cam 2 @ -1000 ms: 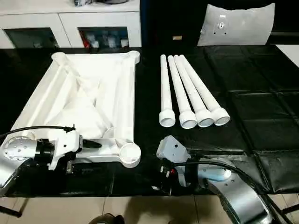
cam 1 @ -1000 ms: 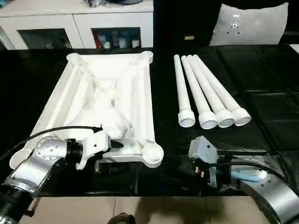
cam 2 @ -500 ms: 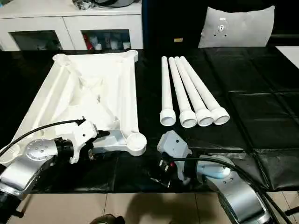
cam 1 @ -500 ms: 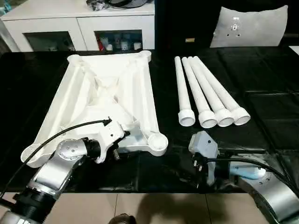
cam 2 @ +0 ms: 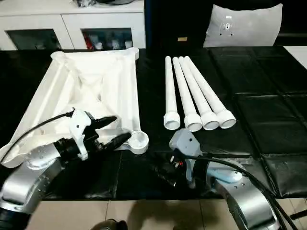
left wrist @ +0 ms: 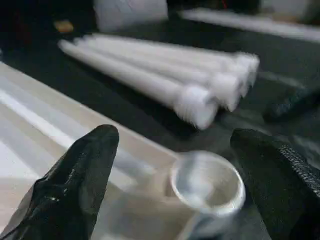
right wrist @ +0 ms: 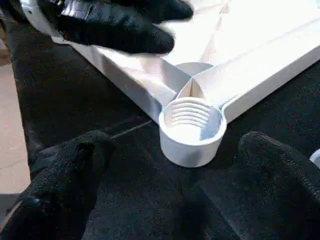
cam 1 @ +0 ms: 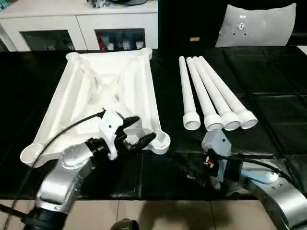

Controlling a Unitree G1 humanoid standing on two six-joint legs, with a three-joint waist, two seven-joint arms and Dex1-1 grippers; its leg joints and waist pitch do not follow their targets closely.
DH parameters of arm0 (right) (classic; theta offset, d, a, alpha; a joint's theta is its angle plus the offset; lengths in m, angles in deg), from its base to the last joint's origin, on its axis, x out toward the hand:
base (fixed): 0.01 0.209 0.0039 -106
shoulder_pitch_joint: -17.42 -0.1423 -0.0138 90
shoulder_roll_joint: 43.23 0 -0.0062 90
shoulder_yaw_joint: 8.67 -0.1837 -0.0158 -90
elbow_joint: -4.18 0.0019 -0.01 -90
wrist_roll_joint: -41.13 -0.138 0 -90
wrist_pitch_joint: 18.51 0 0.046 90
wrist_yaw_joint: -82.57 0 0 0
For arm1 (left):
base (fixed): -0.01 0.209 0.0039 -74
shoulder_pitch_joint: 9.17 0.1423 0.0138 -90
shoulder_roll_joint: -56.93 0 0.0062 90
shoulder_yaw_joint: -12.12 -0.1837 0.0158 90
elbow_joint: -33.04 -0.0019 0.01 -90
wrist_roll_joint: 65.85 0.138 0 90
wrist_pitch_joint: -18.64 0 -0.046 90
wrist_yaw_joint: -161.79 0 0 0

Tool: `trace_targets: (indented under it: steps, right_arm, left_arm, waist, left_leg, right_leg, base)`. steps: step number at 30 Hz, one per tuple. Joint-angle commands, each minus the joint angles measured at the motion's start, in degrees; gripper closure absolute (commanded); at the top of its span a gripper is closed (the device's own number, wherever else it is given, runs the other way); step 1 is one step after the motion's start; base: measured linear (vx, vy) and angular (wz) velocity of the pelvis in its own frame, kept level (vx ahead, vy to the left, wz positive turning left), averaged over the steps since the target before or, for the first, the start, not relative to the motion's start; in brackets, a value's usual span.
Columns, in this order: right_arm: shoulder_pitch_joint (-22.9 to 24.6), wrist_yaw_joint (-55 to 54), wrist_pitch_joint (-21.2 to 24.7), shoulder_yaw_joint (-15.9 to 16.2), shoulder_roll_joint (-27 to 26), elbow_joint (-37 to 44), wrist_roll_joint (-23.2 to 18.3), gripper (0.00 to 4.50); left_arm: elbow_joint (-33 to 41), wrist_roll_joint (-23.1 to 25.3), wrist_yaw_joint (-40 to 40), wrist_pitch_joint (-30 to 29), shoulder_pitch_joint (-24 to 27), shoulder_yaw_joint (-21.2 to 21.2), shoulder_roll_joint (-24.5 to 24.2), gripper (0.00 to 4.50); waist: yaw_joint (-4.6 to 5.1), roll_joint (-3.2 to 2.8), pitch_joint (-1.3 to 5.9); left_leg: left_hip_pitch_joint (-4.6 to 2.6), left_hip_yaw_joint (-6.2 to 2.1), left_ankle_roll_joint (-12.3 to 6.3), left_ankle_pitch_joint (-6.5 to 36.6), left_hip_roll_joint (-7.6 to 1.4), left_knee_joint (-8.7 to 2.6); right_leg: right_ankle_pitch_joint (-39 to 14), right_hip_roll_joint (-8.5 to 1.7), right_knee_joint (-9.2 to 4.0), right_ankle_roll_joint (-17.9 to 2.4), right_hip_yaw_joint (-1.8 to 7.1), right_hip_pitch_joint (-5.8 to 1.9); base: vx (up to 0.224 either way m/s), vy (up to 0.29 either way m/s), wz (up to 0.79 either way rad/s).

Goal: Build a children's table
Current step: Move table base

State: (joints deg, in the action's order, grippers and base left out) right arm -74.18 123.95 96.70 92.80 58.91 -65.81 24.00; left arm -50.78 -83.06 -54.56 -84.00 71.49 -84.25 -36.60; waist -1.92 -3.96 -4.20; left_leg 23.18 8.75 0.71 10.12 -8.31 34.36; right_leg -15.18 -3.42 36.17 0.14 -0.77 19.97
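Black work surface, upturned table top, four legs beside, left gripper and right gripper spread wide, empty

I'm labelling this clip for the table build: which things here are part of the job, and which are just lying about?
Part of the job:
- upturned table top
- its near corner socket
- four legs lying side by side

Lying about:
- grey cushion
- white cabinet

So the work surface is covered in black sheeting. Lying on it: the white table top, flipped ribbed side up, and four white legs bunched together just beside it.
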Motion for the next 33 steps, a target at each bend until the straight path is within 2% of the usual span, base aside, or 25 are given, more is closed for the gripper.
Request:
trace_targets:
  steps: [1, 2, 3, 5, 10, 13, 15, 18, 20, 22, 24, 25, 26, 28, 32, 33]
  right_arm:
    - [0.86, -1.09, 0.51, 0.06, -0.69, 0.98, 0.16, 0.00]
    - [0.91, -1.20, 0.51, 0.20, -0.94, 0.87, 0.27, 0.00]
    - [0.96, -1.35, 0.58, 0.20, -1.24, 0.86, 0.18, 0.00]
    - [1.02, -3.05, 0.33, -0.11, -2.57, 0.55, 0.48, 0.00]
    - [0.86, -8.81, -1.84, -1.80, -7.16, -1.03, 1.24, 0.00]
    - [1.04, -9.36, -2.26, -1.96, -8.07, -1.00, 0.95, 0.00]
    - [0.94, -9.26, -2.19, -1.70, -8.54, -0.74, 0.61, 0.00]
    - [0.95, -9.56, -1.85, -1.82, -8.99, -0.17, 0.19, 0.00]
    - [0.75, -10.30, -1.17, -3.14, -10.44, 0.09, -1.50, 0.00]
    - [0.68, -10.55, -1.13, -3.60, -11.07, 0.12, -2.03, 0.00]
    - [0.74, -9.89, -1.02, -3.00, -10.41, 0.54, -1.94, 0.28]
    - [0.74, -9.89, -1.02, -3.00, -10.41, 0.54, -1.94, 0.28]
    - [0.82, -9.77, -0.97, -2.87, -10.29, 0.65, -1.86, 0.37]
    - [1.09, -9.48, -0.93, -2.68, -10.22, 0.80, -1.78, 0.57]
    - [1.21, -9.47, -0.78, -2.82, -10.45, 0.95, -2.07, 0.81]
    - [1.10, -9.47, -0.85, -2.78, -10.40, 0.84, -2.12, 1.01]
  left_arm:
    - [0.95, 4.15, 3.68, 2.85, 1.06, 0.33, -0.16, 0.32]
    - [0.72, 5.24, 4.53, 3.29, 1.34, -0.01, -0.37, 0.32]
    - [0.27, 6.38, 6.22, 3.08, 1.44, 0.02, -0.36, 0.32]
    - [-0.45, 8.65, 11.13, 1.69, 2.17, 1.18, 0.66, 0.32]
    - [2.24, 7.87, 18.23, -1.23, 5.18, 3.91, 5.90, 0.32]
    - [2.65, 7.24, 19.17, -0.74, 5.86, 4.12, 7.23, 0.32]
    - [3.63, 7.43, 18.53, -0.59, 6.67, 2.43, 7.38, 0.32]
    - [4.07, 7.58, 18.31, -0.38, 6.89, 1.96, 7.67, 0.32]
    - [5.18, 6.07, 16.16, -0.88, 7.15, 1.49, 7.86, 0.32]
    - [5.79, 6.02, 15.75, -1.29, 7.39, 1.28, 7.83, 0.32]
    - [5.74, 6.52, 16.35, -1.30, 7.49, 1.30, 7.85, 0.01]
    - [5.74, 6.52, 16.35, -1.30, 7.49, 1.30, 7.85, 0.01]
    - [5.71, 6.57, 16.46, -1.28, 7.54, 1.30, 7.89, 0.36]
    - [5.71, 6.18, 16.35, -1.22, 7.67, 1.18, 7.87, 0.71]
    - [6.11, 6.14, 15.82, -1.55, 7.83, 1.20, 7.78, 0.71]
    - [6.17, 5.92, 15.58, -1.61, 7.82, 1.31, 7.71, 0.71]
  waist:
    - [0.02, 0.86, 2.82]
    - [0.14, 1.25, 2.76]
    - [0.14, 1.06, 2.75]
    - [0.22, 1.12, 2.66]
    - [0.31, 1.21, 2.60]
    - [0.09, 1.46, 2.43]
    - [0.06, 1.63, 2.32]
    - [0.05, 1.55, 2.33]
    - [0.08, 1.71, 2.19]
    - [0.13, 1.60, 2.12]
    - [0.24, 1.57, 2.13]
    - [0.25, 1.58, 2.12]
    - [0.23, 1.55, 2.12]
    - [0.22, 1.62, 2.16]
    - [0.15, 1.51, 2.19]
    - [0.17, 1.47, 2.17]
  left_leg:
    - [-1.43, -1.69, -4.54, 10.80, -4.46, -4.49]
    - [-1.42, -1.63, -4.47, 11.17, -4.48, -4.55]
    - [-1.52, -1.66, -3.68, 11.89, -4.43, -4.58]
    - [-1.55, -1.74, -2.95, 12.42, -4.41, -4.70]
    - [-1.60, -1.71, -1.31, 13.42, -4.55, -4.89]
    - [-1.71, -1.71, -1.11, 13.95, -4.47, -4.95]
    - [-1.56, -1.78, -1.16, 13.82, -4.53, -5.06]
    - [-1.57, -1.79, -1.32, 13.60, -4.51, -5.06]
    - [-1.54, -1.73, -1.26, 13.92, -4.46, -5.13]
    - [-1.59, -1.81, -0.83, 14.53, -4.56, -5.29]
    - [-1.54, -1.78, -0.37, 14.71, -4.48, -5.27]
    - [-1.55, -1.78, -0.35, 14.65, -4.47, -5.27]
    - [-1.57, -1.78, -0.30, 14.71, -4.46, -5.28]
    - [-1.52, -1.73, -0.37, 14.33, -4.42, -5.20]
    - [-1.56, -1.77, -0.22, 14.40, -4.48, -5.25]
    - [-1.61, -1.77, -0.01, 14.80, -4.48, -5.29]
  right_leg:
    - [-0.53, -4.56, -4.69, -12.45, 1.87, -0.86]
    - [-1.18, -4.49, -4.86, -12.13, 1.89, -0.83]
    - [-2.71, -4.54, -4.85, -11.31, 1.96, -0.78]
    - [-3.60, -4.46, -4.91, -10.86, 1.98, -0.66]
    - [-3.65, -4.53, -4.97, -11.42, 2.10, -0.40]
    - [-3.61, -4.32, -5.11, -10.57, 2.16, -0.30]
    - [-2.81, -4.45, -5.08, -10.26, 2.19, -0.40]
    - [-2.17, -4.39, -5.05, -9.86, 2.18, -0.40]
    - [-3.03, -4.50, -5.18, -9.86, 2.26, -0.35]
    - [-4.21, -4.45, -5.16, -9.96, 2.21, -0.20]
    - [-3.79, -4.32, -5.20, -9.60, 2.21, -0.31]
    - [-3.71, -4.33, -5.20, -9.47, 2.22, -0.32]
    - [-3.78, -4.36, -5.22, -9.39, 2.23, -0.30]
    - [-3.45, -4.41, -5.25, -9.20, 2.28, -0.35]
    - [-3.60, -4.39, -5.24, -9.20, 2.26, -0.32]
    - [-3.76, -4.39, -5.24, -9.26, 2.26, -0.29]
  base:
    - [0.000, 0.000, 0.00]
    - [0.000, 0.000, 0.00]
    - [0.000, 0.000, 0.00]
    - [0.000, 0.000, 0.00]
    - [0.000, 0.000, 0.00]
    - [0.000, 0.000, 0.00]
    - [0.000, 0.000, 0.00]
    - [0.000, 0.000, 0.00]
    - [0.000, 0.000, 0.00]
    - [0.000, 0.000, 0.00]
    - [0.000, 0.000, 0.00]
    - [0.000, 0.000, 0.00]
    - [0.000, 0.000, 0.00]
    - [0.000, 0.000, 0.00]
    - [0.000, 0.000, 0.00]
    - [0.000, 0.000, 0.00]
